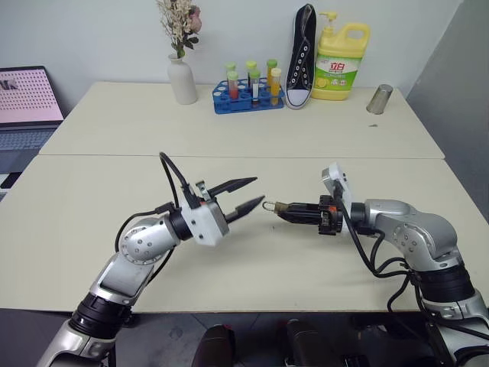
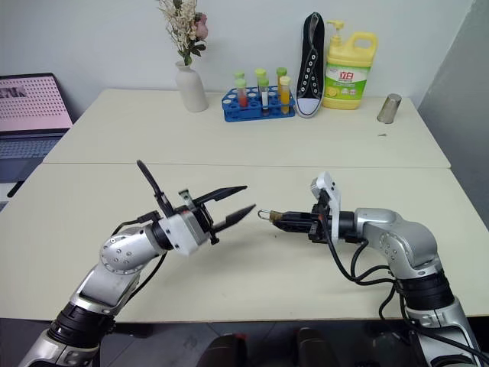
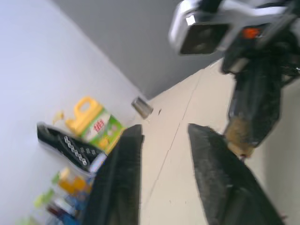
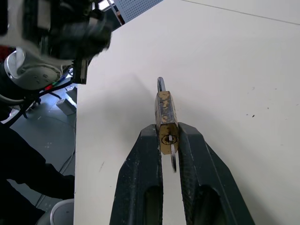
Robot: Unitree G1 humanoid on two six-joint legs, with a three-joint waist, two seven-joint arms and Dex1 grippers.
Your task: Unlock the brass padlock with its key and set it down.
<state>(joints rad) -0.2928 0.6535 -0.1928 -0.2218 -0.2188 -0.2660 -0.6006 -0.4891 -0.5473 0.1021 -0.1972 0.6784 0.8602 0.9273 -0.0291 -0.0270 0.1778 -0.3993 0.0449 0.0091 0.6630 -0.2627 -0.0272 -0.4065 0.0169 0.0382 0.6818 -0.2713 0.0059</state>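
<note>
brass padlock (image 4: 166,118) clamped in right end effector (image 4: 168,140), left end effector (image 1: 248,194) parted nearby

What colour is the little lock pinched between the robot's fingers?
Golden brass, a bit tarnished, with a silver shackle; the brass padlock shows best in the right wrist view.

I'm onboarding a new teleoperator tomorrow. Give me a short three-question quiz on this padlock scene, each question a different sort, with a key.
1. True or false: the brass padlock lies flat on the table.
2. Which gripper holds the padlock: A) left gripper, B) right gripper, C) neither?
3. Fill in: at the back of the table, the black sneaker stands between the blue tube rack and the yellow ______.

Key: 1. False, it is held above the table. 2. B, pinched between its fingers, shackle pointing toward the open left gripper. 3. Detergent bottle.
</note>
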